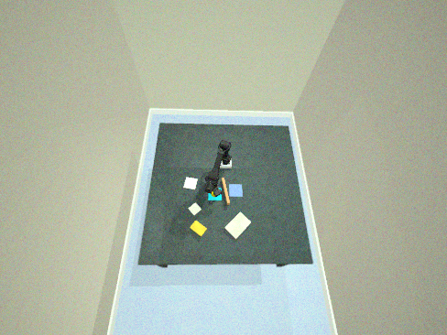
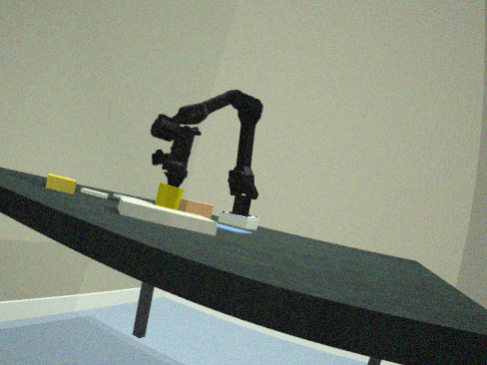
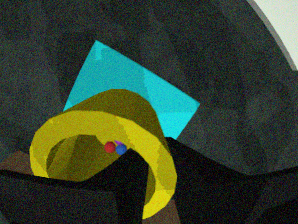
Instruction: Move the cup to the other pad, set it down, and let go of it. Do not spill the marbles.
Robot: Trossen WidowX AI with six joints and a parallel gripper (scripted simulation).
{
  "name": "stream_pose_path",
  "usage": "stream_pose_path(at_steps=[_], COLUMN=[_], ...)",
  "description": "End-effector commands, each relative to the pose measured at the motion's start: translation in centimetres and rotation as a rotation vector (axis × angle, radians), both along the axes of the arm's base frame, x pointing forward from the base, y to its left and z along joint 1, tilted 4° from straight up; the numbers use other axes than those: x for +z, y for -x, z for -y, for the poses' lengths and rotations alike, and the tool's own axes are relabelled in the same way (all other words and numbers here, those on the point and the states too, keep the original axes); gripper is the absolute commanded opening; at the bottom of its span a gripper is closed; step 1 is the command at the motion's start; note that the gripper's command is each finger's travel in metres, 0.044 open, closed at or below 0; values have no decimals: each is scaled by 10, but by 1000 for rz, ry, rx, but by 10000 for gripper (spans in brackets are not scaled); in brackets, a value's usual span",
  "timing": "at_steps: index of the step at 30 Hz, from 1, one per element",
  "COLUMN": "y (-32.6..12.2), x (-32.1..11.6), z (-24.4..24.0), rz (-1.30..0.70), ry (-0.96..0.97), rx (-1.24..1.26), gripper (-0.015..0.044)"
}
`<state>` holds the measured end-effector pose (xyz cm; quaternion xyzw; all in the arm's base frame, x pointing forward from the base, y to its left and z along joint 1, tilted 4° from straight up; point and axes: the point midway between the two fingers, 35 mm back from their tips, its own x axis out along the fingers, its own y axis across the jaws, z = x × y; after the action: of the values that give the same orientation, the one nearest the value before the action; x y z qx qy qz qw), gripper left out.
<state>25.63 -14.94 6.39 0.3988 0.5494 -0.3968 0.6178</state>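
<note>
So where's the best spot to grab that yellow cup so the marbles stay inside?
Grab the cup by its rim wall, coming straight down from above, as the gripper does now, with one finger inside and one outside. The cup stands upright with its mouth open at the top, so a pinch from above should keep it level and the marbles in the bottom.

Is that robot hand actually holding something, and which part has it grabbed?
Yes. The hand is shut on the yellow cup, pinching its rim wall, one finger inside beside the marbles.
</note>
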Motion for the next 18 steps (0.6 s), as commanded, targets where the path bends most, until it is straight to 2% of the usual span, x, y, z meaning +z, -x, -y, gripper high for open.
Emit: stream_pose_path(at_steps=[1,2,8,18], y=[0,0,0,0], x=[0,0,0,5], z=[0,0,0,0], rz=[0,0,0,0], ry=[0,0,0,0], rx=[0,0,0,0], gripper=[0,0,147,147])
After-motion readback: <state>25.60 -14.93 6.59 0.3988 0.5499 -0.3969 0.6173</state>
